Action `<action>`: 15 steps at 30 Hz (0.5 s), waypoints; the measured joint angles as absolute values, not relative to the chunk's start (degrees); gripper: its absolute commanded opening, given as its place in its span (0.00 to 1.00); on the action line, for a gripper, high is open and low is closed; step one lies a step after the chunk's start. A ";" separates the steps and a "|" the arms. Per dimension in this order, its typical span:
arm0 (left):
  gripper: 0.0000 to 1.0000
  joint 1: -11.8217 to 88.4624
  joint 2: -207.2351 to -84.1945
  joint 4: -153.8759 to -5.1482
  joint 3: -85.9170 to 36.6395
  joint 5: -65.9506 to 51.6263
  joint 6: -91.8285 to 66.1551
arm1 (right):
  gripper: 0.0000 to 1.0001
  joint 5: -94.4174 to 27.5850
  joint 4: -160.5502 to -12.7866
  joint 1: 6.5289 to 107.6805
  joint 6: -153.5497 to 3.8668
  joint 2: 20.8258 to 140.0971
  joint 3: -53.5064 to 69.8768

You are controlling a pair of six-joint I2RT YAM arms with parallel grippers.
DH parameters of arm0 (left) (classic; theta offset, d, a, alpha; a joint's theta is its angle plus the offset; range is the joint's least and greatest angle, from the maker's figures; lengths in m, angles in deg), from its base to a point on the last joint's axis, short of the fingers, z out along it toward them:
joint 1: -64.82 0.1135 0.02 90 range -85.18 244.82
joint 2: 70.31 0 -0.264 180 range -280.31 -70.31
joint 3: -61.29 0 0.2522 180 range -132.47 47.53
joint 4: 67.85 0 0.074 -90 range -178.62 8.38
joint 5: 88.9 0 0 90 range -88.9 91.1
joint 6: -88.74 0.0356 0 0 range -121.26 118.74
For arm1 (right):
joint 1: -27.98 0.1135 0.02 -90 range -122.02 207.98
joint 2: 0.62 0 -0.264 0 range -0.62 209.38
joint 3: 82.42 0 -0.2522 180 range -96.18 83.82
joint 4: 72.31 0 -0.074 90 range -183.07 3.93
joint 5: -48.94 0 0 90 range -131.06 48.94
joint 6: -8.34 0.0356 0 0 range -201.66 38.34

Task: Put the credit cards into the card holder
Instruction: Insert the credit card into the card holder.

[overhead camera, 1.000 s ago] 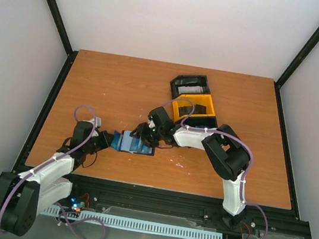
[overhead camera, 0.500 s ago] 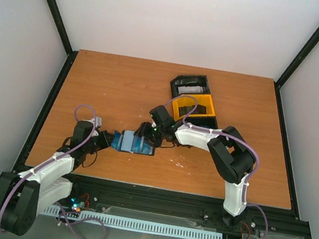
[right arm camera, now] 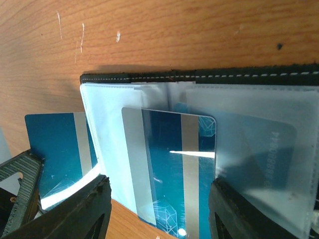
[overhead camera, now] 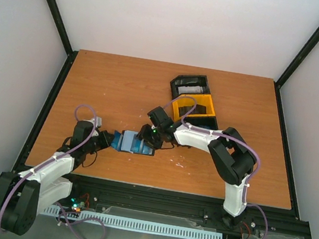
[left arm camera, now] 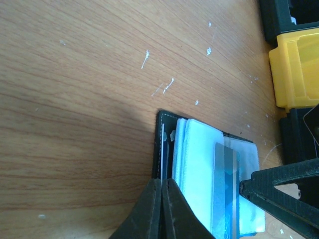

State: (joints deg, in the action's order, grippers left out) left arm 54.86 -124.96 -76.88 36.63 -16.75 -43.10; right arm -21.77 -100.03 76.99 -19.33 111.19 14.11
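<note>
Credit card point(right arm camera: 169, 149) half-sleeved in card holder point(right arm camera: 199, 77); left gripper point(left arm camera: 162, 189) pinches a second card, right gripper point(right arm camera: 159, 186) straddles the card, grip unclear. I'd push it deeper.

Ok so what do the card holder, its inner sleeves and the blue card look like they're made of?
Card holder: black leather or leatherette, likely; pale stitching along its edge. Inner sleeves: clear, slightly milky soft plastic; cards show through. Blue card: glossy stiff plastic, bright reflection streak.
</note>
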 measured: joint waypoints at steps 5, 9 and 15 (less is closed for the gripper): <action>0.01 54.86 -125.07 -76.75 36.63 -16.97 -43.01 | 0.53 -20.85 -99.98 77.21 -18.87 111.47 13.89; 0.01 54.86 -125.31 -76.47 36.61 -17.12 -42.69 | 0.53 -19.52 -98.13 77.21 -18.41 112.26 13.78; 0.01 54.86 -125.55 -76.42 36.53 -17.29 -42.60 | 0.53 -18.10 -94.30 77.21 -18.13 113.05 13.80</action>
State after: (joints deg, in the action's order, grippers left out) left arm 54.86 -125.55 -76.42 36.53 -17.29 -42.60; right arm -18.10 -94.30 77.21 -18.13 113.05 13.80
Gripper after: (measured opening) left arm 0.009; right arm 0.533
